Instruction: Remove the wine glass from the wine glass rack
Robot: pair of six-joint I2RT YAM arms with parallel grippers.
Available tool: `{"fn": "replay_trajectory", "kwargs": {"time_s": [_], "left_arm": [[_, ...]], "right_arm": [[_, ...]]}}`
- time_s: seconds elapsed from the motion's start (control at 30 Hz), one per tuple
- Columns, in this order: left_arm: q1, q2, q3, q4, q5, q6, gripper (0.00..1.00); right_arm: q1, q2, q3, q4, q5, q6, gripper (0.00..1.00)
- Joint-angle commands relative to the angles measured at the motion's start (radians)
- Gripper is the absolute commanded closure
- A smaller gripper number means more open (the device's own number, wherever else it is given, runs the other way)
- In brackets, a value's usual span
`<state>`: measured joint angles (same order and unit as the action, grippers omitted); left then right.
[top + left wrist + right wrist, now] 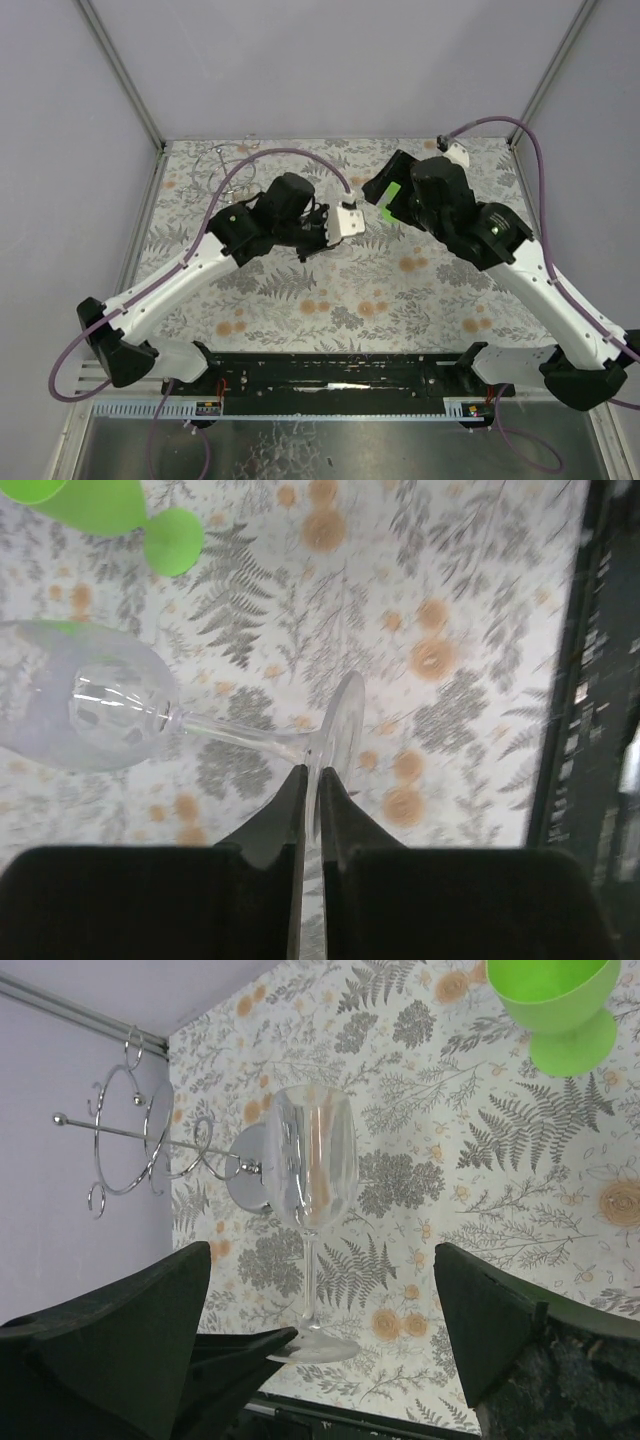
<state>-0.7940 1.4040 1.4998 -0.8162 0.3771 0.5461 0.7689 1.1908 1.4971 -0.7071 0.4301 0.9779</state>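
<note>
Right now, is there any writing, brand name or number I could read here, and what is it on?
No readable text anywhere.
The wine glass, the green cup, the wire rack and the patterned tablecloth carry no lettering.
The dark rail along the near edge shows small parts, too small to tell any labels.

Clear wine glass, foot pinched in the left end effector; the silver wire wine glass rack stands apart from it, at the far left corner of the counter
</note>
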Motion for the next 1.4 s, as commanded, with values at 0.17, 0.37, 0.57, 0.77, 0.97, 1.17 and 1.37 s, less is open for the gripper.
{"fn": "replay_trajectory", "kwargs": {"time_s": [0.17, 0.37, 0.57, 0.77, 0.97, 1.17, 1.37], "left_arm": [[-0.120, -0.177, -0.306, 0.346, -0.292, 0.414, 1.00], [-0.166, -0.249, -0.450, 0.441, -0.345, 0.556, 1.00], [-0.193, -0.306, -0.540, 0.502, -0.354, 0.653, 1.00], [-0.210, -0.352, -0.592, 0.505, -0.330, 0.733, 1.00], [-0.218, -0.385, -0.621, 0.505, -0.292, 0.780, 1.00], [-0.221, -0.414, -0.659, 0.515, -0.287, 0.827, 1.00], [-0.223, -0.413, -0.674, 0.520, -0.301, 0.836, 1.00]], "right_arm": [[-0.131, 0.099, 0.064, -0.032, -0.302, 0.004, 0.01], [-0.170, 0.142, 0.038, -0.008, -0.418, 0.001, 0.01], [-0.194, 0.167, -0.004, 0.027, -0.485, 0.011, 0.01], [-0.197, 0.202, 0.000, 0.067, -0.503, 0.006, 0.01], [-0.198, 0.243, 0.008, 0.087, -0.539, 0.006, 0.01], [-0.198, 0.263, -0.004, 0.089, -0.580, 0.006, 0.01], [-0.198, 0.261, -0.010, 0.058, -0.610, -0.014, 0.08]]}}
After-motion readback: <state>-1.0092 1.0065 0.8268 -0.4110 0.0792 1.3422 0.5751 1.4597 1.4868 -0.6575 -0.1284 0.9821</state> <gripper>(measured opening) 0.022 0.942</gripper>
